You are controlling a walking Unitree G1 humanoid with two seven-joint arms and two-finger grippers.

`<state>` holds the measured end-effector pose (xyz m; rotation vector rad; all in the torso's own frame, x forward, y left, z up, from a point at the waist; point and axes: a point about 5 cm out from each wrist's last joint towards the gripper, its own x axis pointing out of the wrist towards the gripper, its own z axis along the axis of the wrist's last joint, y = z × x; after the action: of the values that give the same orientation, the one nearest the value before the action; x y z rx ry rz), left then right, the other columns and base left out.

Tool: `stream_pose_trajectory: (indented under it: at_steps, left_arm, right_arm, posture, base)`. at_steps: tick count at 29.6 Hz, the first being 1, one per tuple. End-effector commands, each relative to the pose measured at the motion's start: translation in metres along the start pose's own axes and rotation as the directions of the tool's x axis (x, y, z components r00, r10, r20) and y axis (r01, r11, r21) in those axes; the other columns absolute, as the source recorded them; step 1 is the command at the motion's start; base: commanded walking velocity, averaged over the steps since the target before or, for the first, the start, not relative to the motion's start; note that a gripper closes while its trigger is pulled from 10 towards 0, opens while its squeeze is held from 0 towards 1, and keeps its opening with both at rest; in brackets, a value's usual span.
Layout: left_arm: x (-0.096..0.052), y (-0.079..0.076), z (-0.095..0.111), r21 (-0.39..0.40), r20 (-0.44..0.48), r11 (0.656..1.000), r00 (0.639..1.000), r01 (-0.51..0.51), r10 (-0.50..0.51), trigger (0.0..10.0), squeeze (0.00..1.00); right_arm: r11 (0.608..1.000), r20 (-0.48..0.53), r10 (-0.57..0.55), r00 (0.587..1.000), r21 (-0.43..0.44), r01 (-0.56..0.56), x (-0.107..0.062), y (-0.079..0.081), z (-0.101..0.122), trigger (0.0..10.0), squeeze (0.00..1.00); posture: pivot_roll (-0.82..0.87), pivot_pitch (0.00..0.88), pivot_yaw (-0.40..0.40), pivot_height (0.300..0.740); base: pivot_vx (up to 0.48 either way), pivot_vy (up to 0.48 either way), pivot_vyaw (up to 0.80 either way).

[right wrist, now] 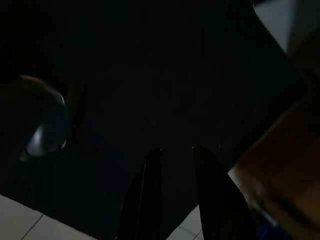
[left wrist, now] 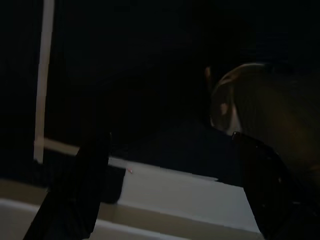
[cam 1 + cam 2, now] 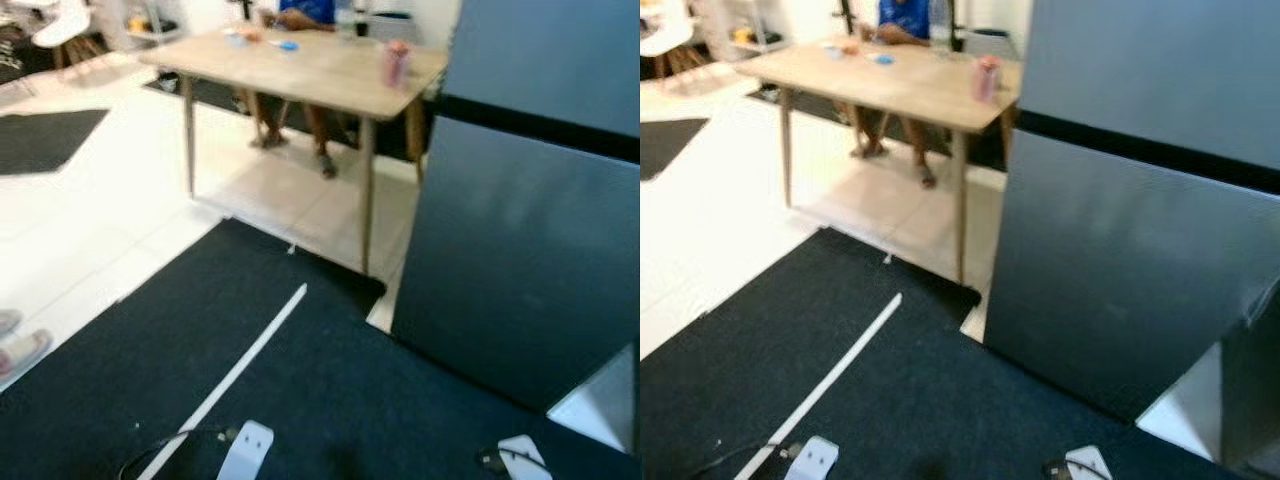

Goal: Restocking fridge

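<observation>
A tall grey fridge (image 3: pixel 530 250) stands shut at the right, a black band dividing its upper and lower doors. Both arms hang low near the dark mat (image 3: pixel 120 370); their silver wrists show at the bottom edge of the eye views. In the dim left wrist view my left gripper (image 2: pixel 170 137) holds its black fingers wide apart with nothing between them. My right gripper (image 1: pixel 176 149) points at the dark floor, its fingers a narrow gap apart and empty.
A wooden table (image 3: pixel 320 75) stands ahead on the pale tiles, with a pink bottle (image 3: pixel 396 62) near its right end. A person (image 3: pixel 310 12) sits behind it. A white tape line (image 3: pixel 250 350) crosses the mat. Slippers (image 3: pixel 20 350) lie at the left.
</observation>
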<state>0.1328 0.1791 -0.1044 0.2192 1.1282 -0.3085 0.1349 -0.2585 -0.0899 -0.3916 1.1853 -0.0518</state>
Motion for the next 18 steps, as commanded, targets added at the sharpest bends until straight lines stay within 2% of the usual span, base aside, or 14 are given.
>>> stream_pose_trajectory:
  at_steps: [1,14,18]
  left_arm:
    - [-0.0008,0.0052,0.0014,0.004,0.001,1.0,1.0,-0.01,0.01,10.0,0.0]
    - [-0.0009,0.0051,0.0005,-0.037,0.003,0.999,1.0,-0.012,0.012,10.0,0.0]
    - [-0.001,0.0048,-0.0012,-0.058,-0.01,0.998,1.0,-0.003,0.002,10.0,0.0]
  right_arm:
    - [1.0,-0.008,-0.001,1.0,0.017,0.001,0.0,-0.0004,-0.0005,10.0,0.0]
    - [0.999,-0.011,-0.026,1.0,0.033,0.027,-0.0001,-0.0064,-0.0005,10.0,0.0]
    - [0.999,-0.015,-0.035,0.999,0.038,0.035,-0.0002,-0.0064,-0.0016,10.0,0.0]
  posture:
    - [0.0,0.0,0.0,0.74]
    - [-0.01,0.0,0.003,0.74]
    - [-0.02,0.0,0.013,0.74]
  base:
    - [0.0,0.0,0.8]
    - [0.0,0.0,0.8]
    - [0.0,0.0,0.0]
